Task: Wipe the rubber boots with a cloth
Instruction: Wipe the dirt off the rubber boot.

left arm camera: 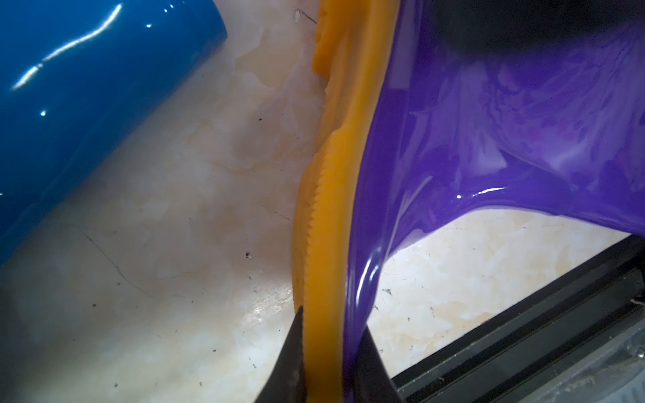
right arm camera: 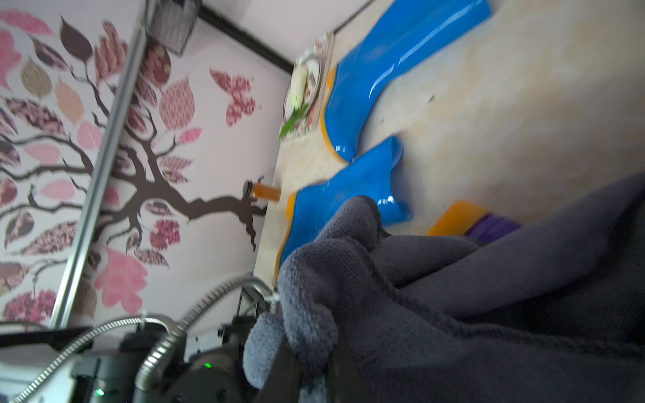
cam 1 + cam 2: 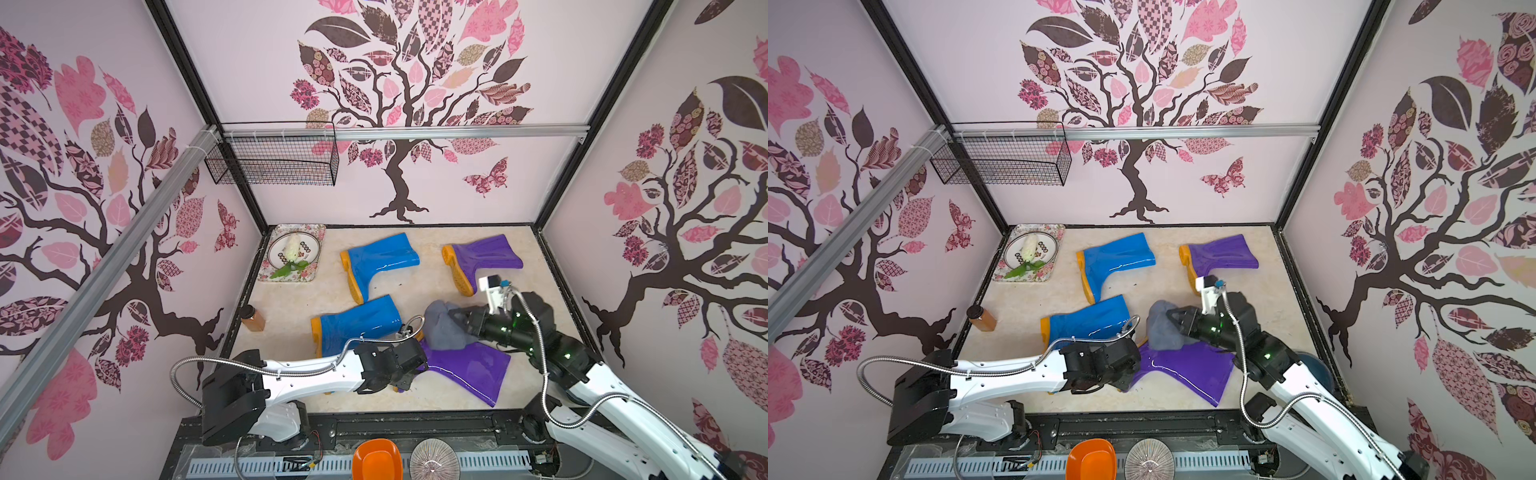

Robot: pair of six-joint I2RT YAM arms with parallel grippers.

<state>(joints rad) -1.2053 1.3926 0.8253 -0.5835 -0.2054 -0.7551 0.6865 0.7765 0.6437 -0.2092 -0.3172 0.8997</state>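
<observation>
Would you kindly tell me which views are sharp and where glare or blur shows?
Both top views: sharp and evenly lit, thin glare lines on the near blue boot. Left wrist view: near purple boot crisp, with mirror-like reflections; the blue one soft. Right wrist view: background smeared by blur, cloth filling the foreground.
</observation>
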